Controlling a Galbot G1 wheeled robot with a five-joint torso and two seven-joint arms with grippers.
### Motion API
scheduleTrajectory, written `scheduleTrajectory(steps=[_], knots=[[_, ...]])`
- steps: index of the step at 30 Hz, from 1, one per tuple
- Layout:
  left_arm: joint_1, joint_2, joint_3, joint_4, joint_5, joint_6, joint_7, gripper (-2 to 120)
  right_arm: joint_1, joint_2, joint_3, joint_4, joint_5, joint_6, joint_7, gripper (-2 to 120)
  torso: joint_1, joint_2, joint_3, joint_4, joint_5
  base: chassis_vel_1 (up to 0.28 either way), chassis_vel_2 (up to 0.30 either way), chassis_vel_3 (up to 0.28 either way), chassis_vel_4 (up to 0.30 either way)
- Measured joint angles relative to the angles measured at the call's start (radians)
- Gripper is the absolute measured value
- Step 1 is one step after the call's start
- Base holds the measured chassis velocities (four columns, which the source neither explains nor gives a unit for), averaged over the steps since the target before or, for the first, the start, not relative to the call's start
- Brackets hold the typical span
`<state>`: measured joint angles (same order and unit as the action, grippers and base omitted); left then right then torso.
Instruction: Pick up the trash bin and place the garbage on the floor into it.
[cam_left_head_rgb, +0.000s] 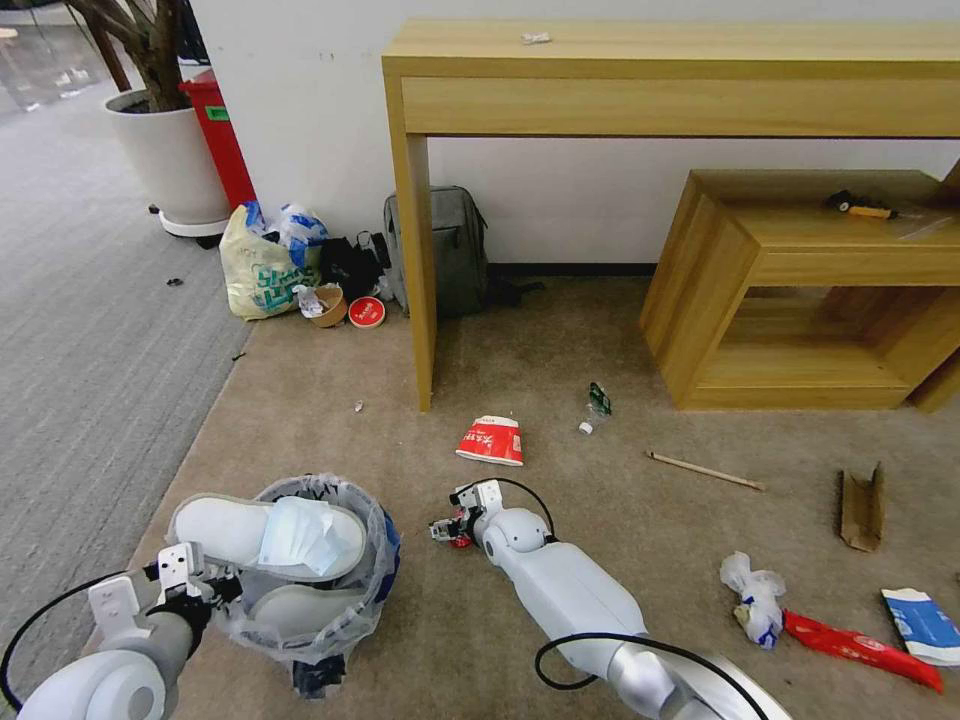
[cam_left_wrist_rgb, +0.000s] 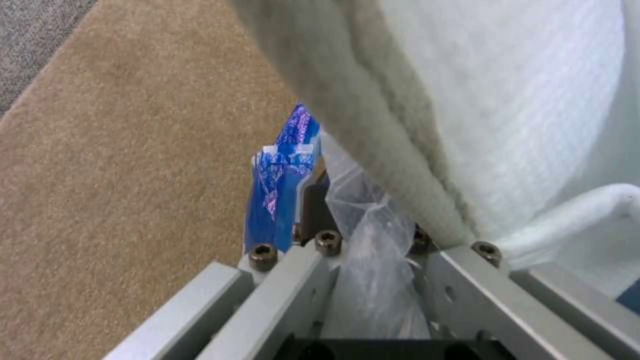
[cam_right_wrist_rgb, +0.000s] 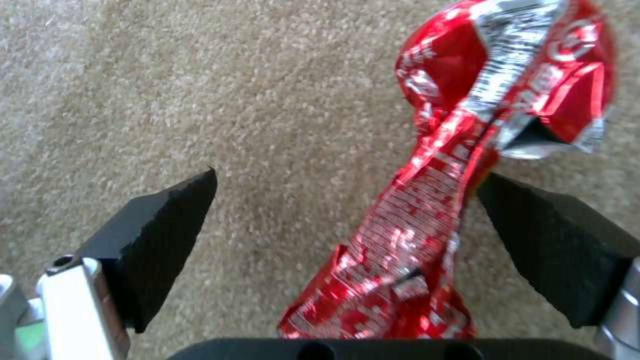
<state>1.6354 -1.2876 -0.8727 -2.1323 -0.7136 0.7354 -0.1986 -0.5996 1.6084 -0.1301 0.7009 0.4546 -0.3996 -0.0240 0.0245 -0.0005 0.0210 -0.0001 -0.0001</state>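
Observation:
The trash bin (cam_left_head_rgb: 365, 590) is at the lower left, lined with a crinkly plastic bag (cam_left_wrist_rgb: 373, 235). Two white slippers (cam_left_head_rgb: 215, 525) and a pale crumpled sheet lie in it. My left gripper (cam_left_head_rgb: 195, 588) (cam_left_wrist_rgb: 370, 225) is shut on the bin's rim and liner, under a slipper (cam_left_wrist_rgb: 507, 115). My right gripper (cam_left_head_rgb: 448, 527) (cam_right_wrist_rgb: 348, 175) is open, low over the beige floor (cam_left_head_rgb: 560, 380). A crushed red foil wrapper lies between its black fingers (cam_right_wrist_rgb: 160, 235), against one pad. More garbage lies around: a red-white cup (cam_left_head_rgb: 491, 440), small bottle (cam_left_head_rgb: 597, 405), wooden stick (cam_left_head_rgb: 705, 470).
A cardboard scrap (cam_left_head_rgb: 862, 508), crumpled paper (cam_left_head_rgb: 755, 597), red wrapper (cam_left_head_rgb: 860, 648) and blue-white packet (cam_left_head_rgb: 925, 625) lie at the right. A wooden table leg (cam_left_head_rgb: 418, 270) and low shelf (cam_left_head_rgb: 790, 290) stand ahead. A yellowish bag (cam_left_head_rgb: 258, 268), bowl and backpack (cam_left_head_rgb: 445, 250) sit by the wall.

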Motion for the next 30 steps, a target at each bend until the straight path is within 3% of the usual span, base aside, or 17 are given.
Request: scheduleTrajectory(steps=[6,10,19,23,30], knots=[[-0.002,-0.001,0.001,-0.002,0.001,0.000,0.000,0,0.013,0.003,0.017,-0.034,-0.024,0.013,-0.033,82,0.000,0.000,0.000,-0.0008,-0.0002,0.000,0.000,0.000,0.000],[-0.004,-0.003,0.005,-0.007,0.001,0.000,-0.001,0,0.018,0.002,0.022,-0.051,-0.039,0.024,-0.042,62,0.000,0.000,0.000,-0.0009,-0.0003,0.000,0.000,0.000,0.000],[-0.001,-0.003,0.003,-0.013,0.001,0.000,-0.001,0,0.015,0.000,0.029,-0.056,-0.049,0.028,-0.043,34,0.000,0.000,0.000,-0.0006,-0.0001,0.000,0.000,0.000,0.000],[0.001,-0.005,0.002,-0.018,0.003,0.000,-0.001,0,0.008,0.000,0.040,-0.053,-0.052,0.035,-0.052,15,0.000,0.000,0.000,-0.0001,0.0001,0.000,0.000,0.000,0.000],[0.003,-0.008,0.006,-0.023,0.004,0.000,-0.001,0,-0.014,-0.004,0.054,-0.015,-0.073,0.041,-0.057,15,0.000,0.000,0.000,0.0003,0.0004,0.000,0.000,0.000,0.000]])
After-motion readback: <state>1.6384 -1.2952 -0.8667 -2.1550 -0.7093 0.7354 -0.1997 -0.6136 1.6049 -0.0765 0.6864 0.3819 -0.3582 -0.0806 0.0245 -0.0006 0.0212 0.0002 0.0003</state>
